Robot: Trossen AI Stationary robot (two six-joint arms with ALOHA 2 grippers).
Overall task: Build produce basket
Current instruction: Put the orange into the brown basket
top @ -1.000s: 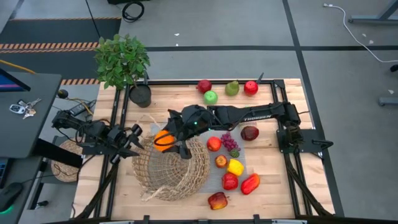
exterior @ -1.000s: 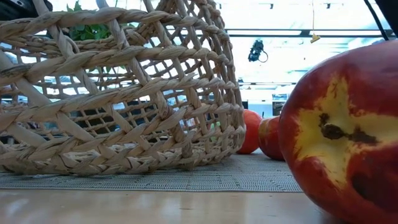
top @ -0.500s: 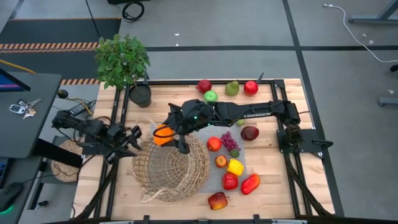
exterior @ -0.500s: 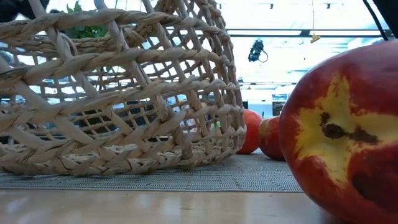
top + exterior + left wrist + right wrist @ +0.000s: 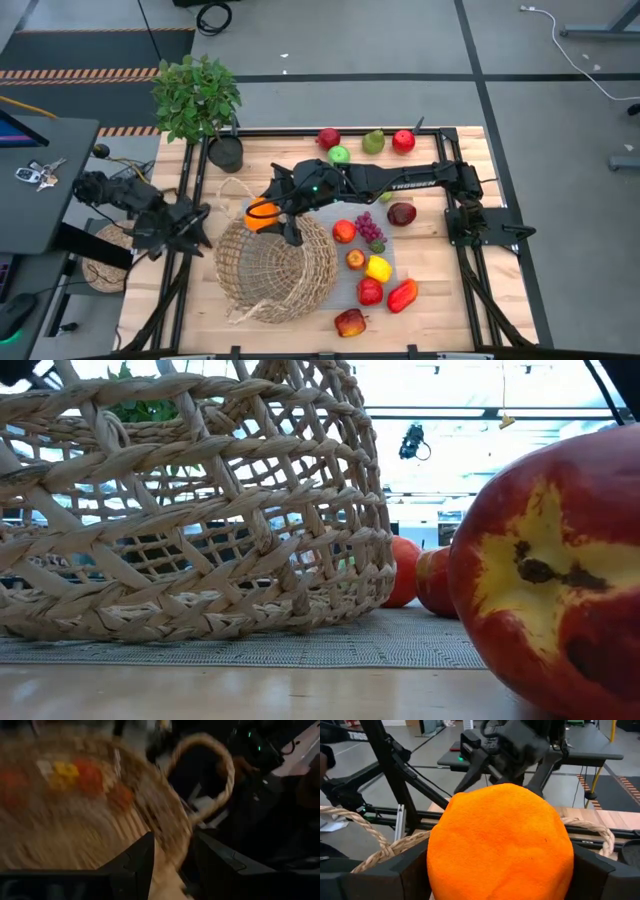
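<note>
At the table's near edge we are seeing a red-and-yellow fruit (image 5: 350, 322) filling the low view, with more produce (image 5: 375, 268) lying on the grey mat (image 5: 392, 262) beside the basket (image 5: 272, 268). Our right gripper (image 5: 268, 215) is reaching across the table, fingers clamped on an orange fruit (image 5: 500, 842) above the basket's far rim. Our left gripper (image 5: 190, 222) is hovering at the table's left edge, beside the basket's rim; its fingers (image 5: 137, 862) stand open. Beyond, a potted plant (image 5: 198, 100) is standing.
</note>
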